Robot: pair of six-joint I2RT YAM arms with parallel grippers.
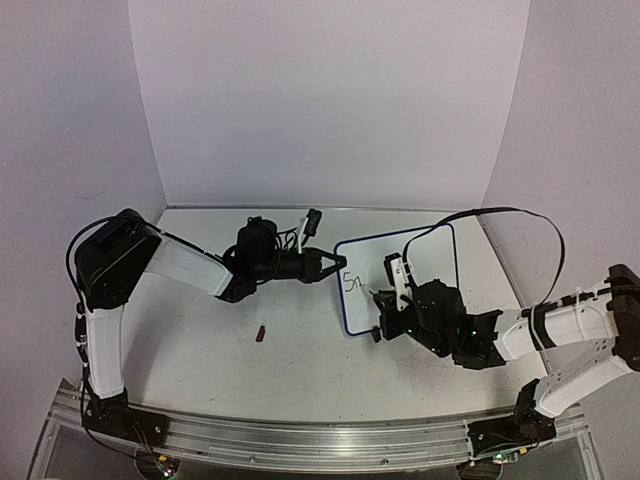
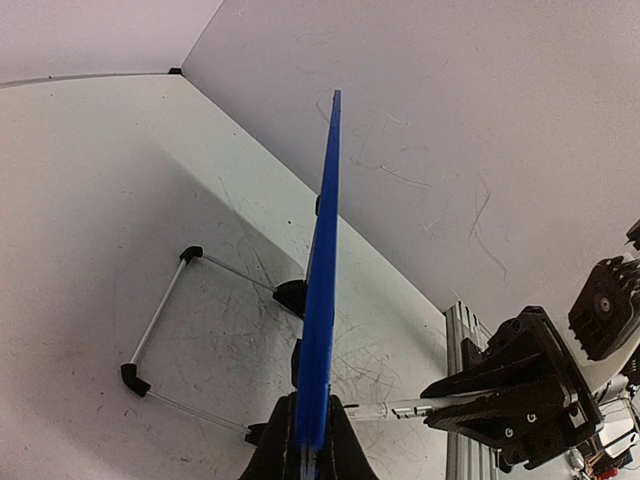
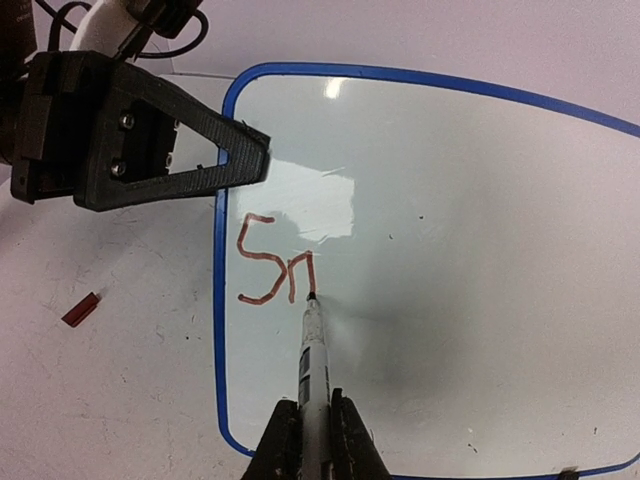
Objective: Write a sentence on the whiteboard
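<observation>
Whiteboard (image 1: 425, 255), propped on its wire stand (image 2: 160, 330), is held steady by the left gripper (image 2: 310, 445) pinched on its left edge, while the marker (image 3: 312, 350) clamped in the right gripper (image 3: 315, 425) should be pressed lightly and drawn rightward from the sentence (image 3: 275, 270) begun beside that edge.

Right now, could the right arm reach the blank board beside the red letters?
Probably yes: its marker tip rests on the board there, and the left jaws clamp only one edge of the frame.

- whiteboard (image 3: 450, 200): white, thin blue frame, rounded corners, propped on wire stand (image 2: 158, 316)
- sentence (image 3: 272, 270): only red "Sn" written, near board's left edge
</observation>
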